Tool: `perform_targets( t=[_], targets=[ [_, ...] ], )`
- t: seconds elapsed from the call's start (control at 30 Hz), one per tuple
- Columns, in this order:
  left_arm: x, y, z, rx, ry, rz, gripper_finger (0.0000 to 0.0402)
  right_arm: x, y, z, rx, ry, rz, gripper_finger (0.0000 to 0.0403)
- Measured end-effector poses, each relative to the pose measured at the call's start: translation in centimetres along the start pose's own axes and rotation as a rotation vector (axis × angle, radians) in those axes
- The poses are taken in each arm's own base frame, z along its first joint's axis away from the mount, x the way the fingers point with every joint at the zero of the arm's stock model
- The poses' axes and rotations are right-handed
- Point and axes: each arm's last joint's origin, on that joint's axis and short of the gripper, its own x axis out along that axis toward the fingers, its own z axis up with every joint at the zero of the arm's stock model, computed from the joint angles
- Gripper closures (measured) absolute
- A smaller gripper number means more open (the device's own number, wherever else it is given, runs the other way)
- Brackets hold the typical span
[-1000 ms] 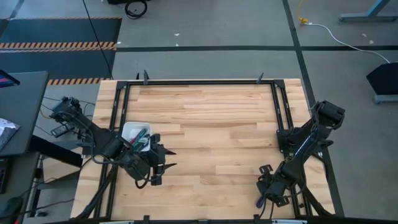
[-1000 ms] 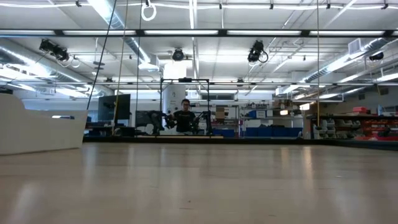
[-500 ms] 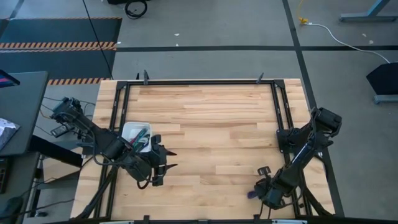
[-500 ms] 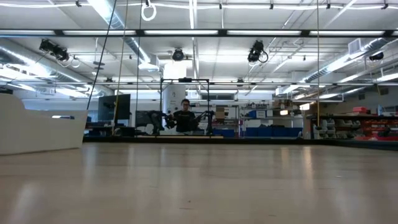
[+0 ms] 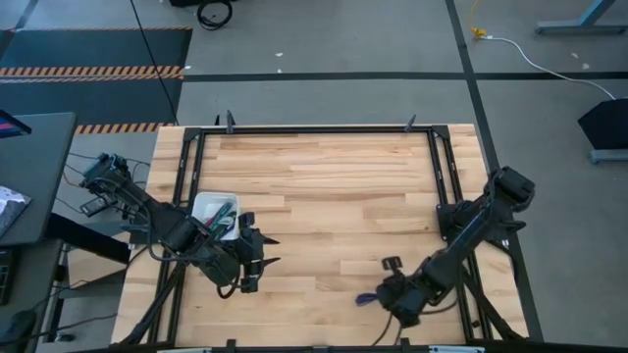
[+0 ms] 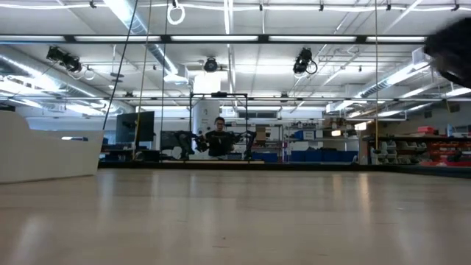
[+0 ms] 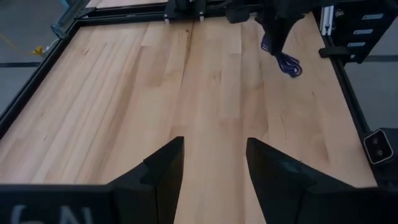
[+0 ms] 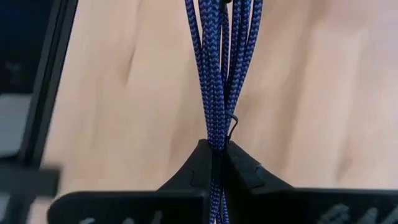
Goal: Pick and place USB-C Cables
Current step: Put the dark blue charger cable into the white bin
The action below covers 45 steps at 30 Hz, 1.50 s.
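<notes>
My right gripper (image 5: 378, 297) is near the table's front edge, right of centre, and is shut on a blue braided USB-C cable bundle (image 8: 221, 68). The left wrist view shows that bundle (image 7: 285, 61) hanging under the gripper. A small white tray (image 5: 201, 202) at the left holds more cable bundles (image 5: 222, 212), green and dark red among them. My left gripper (image 5: 263, 253) waits open just right of the tray, with nothing between its fingers (image 7: 166, 169). My right gripper pinches several strands of the blue bundle (image 8: 216, 142) between its two fingertips. The fingers come from above, slanting steeply down. The bundle's loops (image 7: 289, 64) hang slack below the fingers; whether their lower end touches the table, I cannot tell.
A black metal frame (image 5: 314, 129) runs around the wooden tabletop (image 5: 334, 196). The low view shows bare table surface and a blurred dark part of an arm (image 6: 450, 43) at the upper right. A person (image 6: 218, 137) stands far back in the room.
My right gripper has shut on the blue cable bundle near the table's right front corner. It then rose and swung toward the table's left along the front edge, tipping less steeply. The bundle has come up off the wood and travelled with it.
</notes>
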Motion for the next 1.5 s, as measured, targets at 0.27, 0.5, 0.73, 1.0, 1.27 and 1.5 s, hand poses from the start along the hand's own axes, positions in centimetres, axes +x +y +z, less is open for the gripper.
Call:
perform_targets(
  t=[0.27,0.5,0.73,1.0,1.27,1.5],
  targets=[
    [0.0,-0.2,0.4,0.081,-0.037,-0.012,0.0221,-2.1,-2.7,6.3,-0.127,-0.291,-0.194,0.0385],
    [0.0,-0.4,0.5,0.208,-0.042,-0.056,0.0219,-3.1,-5.8,10.4,-0.196,-0.479,-0.265,0.0385],
    [0.0,-0.4,0.5,0.25,-0.038,-0.071,0.019,-3.2,-8.7,12.2,-0.21,-0.549,-0.299,0.0385],
    [2.0,-0.3,0.9,0.272,-0.048,-0.032,0.012,-3.7,-10.1,13.6,-0.246,-0.653,-0.248,0.0385],
    [4.2,-0.6,1.1,0.29,-0.069,-0.013,0.0087,-3.8,-10.6,13.7,-0.247,-0.66,-0.262,0.0383],
    [4.1,-1.0,2.0,0.238,-0.143,-0.087,0.0088,-3.8,-10.7,13.9,-0.24,-0.67,-0.271,0.0384]
  ],
)
